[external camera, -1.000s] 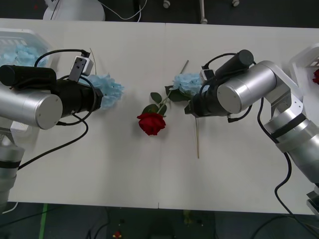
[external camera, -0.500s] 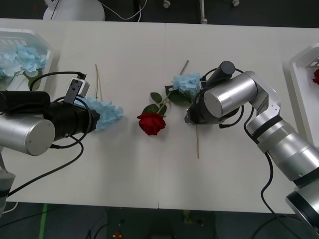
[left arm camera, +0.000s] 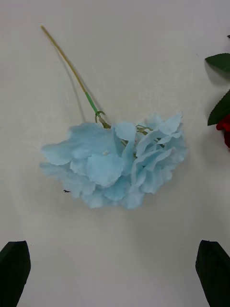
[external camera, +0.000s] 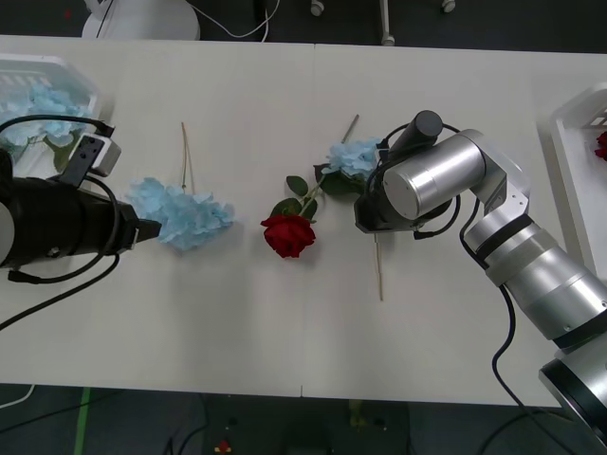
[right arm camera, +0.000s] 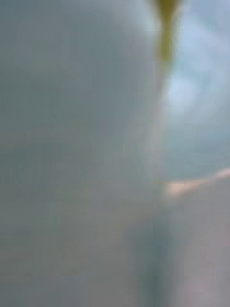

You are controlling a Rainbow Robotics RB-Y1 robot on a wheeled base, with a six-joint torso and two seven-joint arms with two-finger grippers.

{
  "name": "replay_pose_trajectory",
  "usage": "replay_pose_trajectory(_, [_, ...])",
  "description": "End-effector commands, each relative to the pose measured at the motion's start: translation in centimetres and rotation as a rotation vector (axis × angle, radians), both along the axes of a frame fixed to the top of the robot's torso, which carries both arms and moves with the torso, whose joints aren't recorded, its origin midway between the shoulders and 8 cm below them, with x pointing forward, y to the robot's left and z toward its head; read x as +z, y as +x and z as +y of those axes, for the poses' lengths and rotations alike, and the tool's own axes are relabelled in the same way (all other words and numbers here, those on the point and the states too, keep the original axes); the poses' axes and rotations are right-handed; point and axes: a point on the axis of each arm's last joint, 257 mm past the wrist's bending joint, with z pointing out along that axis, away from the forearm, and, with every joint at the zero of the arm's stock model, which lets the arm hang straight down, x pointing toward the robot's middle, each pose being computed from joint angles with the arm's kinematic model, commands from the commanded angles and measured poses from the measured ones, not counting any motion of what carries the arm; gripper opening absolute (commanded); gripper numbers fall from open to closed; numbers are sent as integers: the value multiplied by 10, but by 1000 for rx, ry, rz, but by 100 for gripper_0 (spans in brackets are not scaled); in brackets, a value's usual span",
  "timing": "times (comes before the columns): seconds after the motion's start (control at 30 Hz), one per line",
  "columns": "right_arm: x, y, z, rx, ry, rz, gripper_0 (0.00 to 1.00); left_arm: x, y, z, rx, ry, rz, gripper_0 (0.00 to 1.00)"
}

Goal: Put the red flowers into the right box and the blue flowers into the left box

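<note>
A blue flower (external camera: pixel 180 213) lies on the table, its stem pointing to the far side. My left gripper (external camera: pixel 142 230) is just left of its head. In the left wrist view the gripper (left arm camera: pixel 114 273) is open, black fingertips (left arm camera: pixel 14 267) apart and short of the blue flower (left arm camera: pixel 115 165). A red flower (external camera: pixel 287 234) lies at the middle. A second blue flower (external camera: pixel 353 156) lies right of it, with my right gripper (external camera: pixel 364 215) low over its stem. The left box (external camera: pixel 71 68) holds blue flowers (external camera: pixel 38 104). The right box (external camera: pixel 567 161) holds a red flower (external camera: pixel 601 144).
The thin stem (external camera: pixel 378 275) of the second blue flower runs toward the table's front edge. The right wrist view is a close blur with a yellow-green stem piece (right arm camera: pixel 165 24). The red flower's leaves (left arm camera: pixel 220 62) show beside the blue head.
My left arm has drawn back to the left, and the blue flower shifted toward the front and now lies uncovered. My right arm has lowered over the second blue flower's stem.
</note>
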Motion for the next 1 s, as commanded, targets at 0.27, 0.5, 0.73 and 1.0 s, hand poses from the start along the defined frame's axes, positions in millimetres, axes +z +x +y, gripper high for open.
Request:
replay_pose_trajectory(0.27, [41, 18, 34, 8, 84, -49, 0, 58, 59, -22, 225, -257, -6, 100])
replay_pose_trajectory(0.5, [103, 46, 26, 78, 146, -118, 0, 68, 114, -50, 559, -565, 64, 100])
replay_pose_trajectory(0.73, [193, 67, 40, 321, 235, -277, 0, 74, 162, -73, 905, -868, 93, 100])
replay_pose_trajectory(1.0, [265, 61, 83, 571, 319, -488, 0, 47, 198, -83, 1210, -1146, 121, 100])
